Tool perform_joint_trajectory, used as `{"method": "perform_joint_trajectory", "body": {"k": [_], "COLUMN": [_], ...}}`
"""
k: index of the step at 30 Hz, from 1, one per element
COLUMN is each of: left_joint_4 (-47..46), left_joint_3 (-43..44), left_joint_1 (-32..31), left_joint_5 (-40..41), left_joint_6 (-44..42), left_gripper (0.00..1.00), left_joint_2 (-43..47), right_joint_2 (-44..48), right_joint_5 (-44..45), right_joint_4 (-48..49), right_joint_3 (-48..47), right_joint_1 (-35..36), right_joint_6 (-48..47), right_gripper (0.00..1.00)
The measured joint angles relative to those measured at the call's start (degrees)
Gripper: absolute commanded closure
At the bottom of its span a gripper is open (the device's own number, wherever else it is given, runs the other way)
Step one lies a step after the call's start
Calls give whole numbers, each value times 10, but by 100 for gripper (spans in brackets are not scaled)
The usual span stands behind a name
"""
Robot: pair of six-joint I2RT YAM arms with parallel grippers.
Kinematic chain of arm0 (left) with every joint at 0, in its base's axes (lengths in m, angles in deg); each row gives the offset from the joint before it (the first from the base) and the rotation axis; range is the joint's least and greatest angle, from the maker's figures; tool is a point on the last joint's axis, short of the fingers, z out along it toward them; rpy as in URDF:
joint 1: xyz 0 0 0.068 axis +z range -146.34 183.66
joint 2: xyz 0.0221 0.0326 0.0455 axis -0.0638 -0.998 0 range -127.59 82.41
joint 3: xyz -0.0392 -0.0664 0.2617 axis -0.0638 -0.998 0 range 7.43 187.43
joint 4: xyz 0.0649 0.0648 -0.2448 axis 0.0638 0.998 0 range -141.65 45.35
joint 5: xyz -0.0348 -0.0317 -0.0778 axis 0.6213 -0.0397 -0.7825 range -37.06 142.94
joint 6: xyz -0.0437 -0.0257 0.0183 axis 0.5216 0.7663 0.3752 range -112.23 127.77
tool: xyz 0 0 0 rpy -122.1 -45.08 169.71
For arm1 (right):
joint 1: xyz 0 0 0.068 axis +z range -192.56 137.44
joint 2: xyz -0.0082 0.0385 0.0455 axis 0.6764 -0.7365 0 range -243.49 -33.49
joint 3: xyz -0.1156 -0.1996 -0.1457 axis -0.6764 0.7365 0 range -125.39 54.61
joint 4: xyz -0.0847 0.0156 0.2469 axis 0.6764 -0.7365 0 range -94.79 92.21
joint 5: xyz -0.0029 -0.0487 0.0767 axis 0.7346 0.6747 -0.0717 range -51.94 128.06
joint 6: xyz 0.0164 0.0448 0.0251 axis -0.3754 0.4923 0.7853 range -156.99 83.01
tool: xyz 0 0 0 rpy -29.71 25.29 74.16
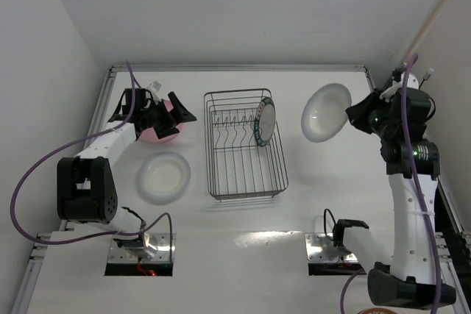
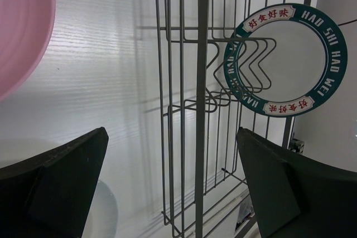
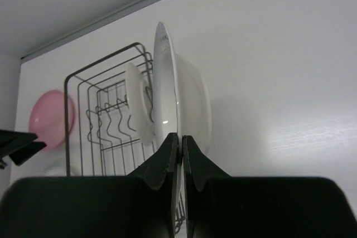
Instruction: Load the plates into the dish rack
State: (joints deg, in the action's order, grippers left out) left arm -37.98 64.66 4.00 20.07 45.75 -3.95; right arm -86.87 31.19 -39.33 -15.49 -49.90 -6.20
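Two arms: right claw [image 3: 179, 137] tight on glossy round white plate [image 3: 192, 96] rim, left claw [image 2: 172, 132] agape near thin-wire rack [image 2: 202, 54].

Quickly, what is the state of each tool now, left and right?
Left tool: open, holding nothing.
Right tool: closed on the rim of the plain round white plate.

A white table [image 1: 243, 270] lay beneath the left pincer [image 1: 176, 114] and right pincer [image 1: 352, 114], a metal rail [image 1: 235, 68] edging it beyond them. A plain white back wall [image 1: 235, 12] rose behind that rail. Side walls [image 1: 37, 71] stood outside each pincer, a pale rod [image 1: 441, 12] slanting up the one by the right pincer. Soft glare [image 1: 257, 240] marked the table nearer than either.
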Motion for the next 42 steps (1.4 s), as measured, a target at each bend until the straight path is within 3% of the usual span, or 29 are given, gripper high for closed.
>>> {"method": "perform_joint_trajectory", "body": {"k": [5,11,16,25,42], "left_joint_4": [0,0,0,0,0], "left_joint_3": [0,0,0,0,0], "left_joint_1": [0,0,0,0,0], "left_joint_5": [0,0,0,0,-4], "left_joint_6": [0,0,0,0,0], "left_gripper": [0,0,0,0,0], "left_joint_2": [0,0,0,0,0], "right_joint_2": [-48,-146,-227,-372,-523], "right_joint_5": [-13,60,147,311,459], "right_joint_4": [7,18,-2,-10,-22], "right_joint_3": [-59,-111,-161,-226,-382], "right_joint_1": [76,247,332,411,478], "right_joint_6": [-11,-38,-54,-62,-97], "right_gripper": [100,100,100,100,100]}}
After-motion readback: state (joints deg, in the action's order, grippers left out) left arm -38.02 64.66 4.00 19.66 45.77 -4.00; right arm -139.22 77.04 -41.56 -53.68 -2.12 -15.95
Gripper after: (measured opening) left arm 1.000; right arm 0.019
